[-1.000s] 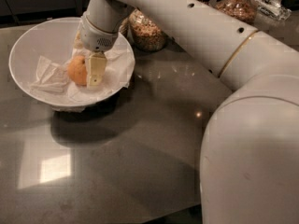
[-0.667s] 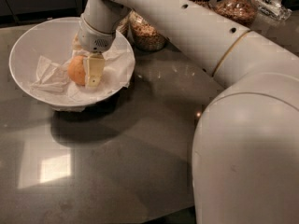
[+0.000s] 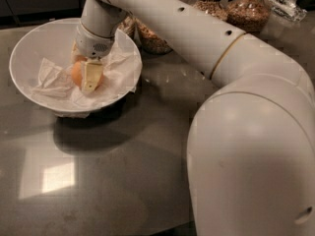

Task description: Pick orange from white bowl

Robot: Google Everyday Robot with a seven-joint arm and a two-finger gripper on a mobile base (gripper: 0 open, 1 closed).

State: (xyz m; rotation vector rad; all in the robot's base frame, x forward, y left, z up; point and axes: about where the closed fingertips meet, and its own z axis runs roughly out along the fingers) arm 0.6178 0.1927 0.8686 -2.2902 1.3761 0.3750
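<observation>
Note pincer (image 3: 82, 77) down inside white bowl (image 3: 22, 53) near far-left corner of bench (image 3: 123, 181), set over orange (image 3: 76, 74) on paper lining (image 3: 49, 80); cannot tell whether clamped. Grip widest girth, confirm hold, then lift straight up, clear of paper and rim.

No legible txt — jars (image 3: 248, 11) seem too dim; gripper (image 3: 86, 79) in white bowl (image 3: 30, 45).

Table (image 3: 123, 171), white bowl (image 3: 29, 48), grain jars (image 3: 248, 11) (gripper fingers (image 3: 91, 76) closing around orange (image 3: 77, 73) in bowl)
</observation>
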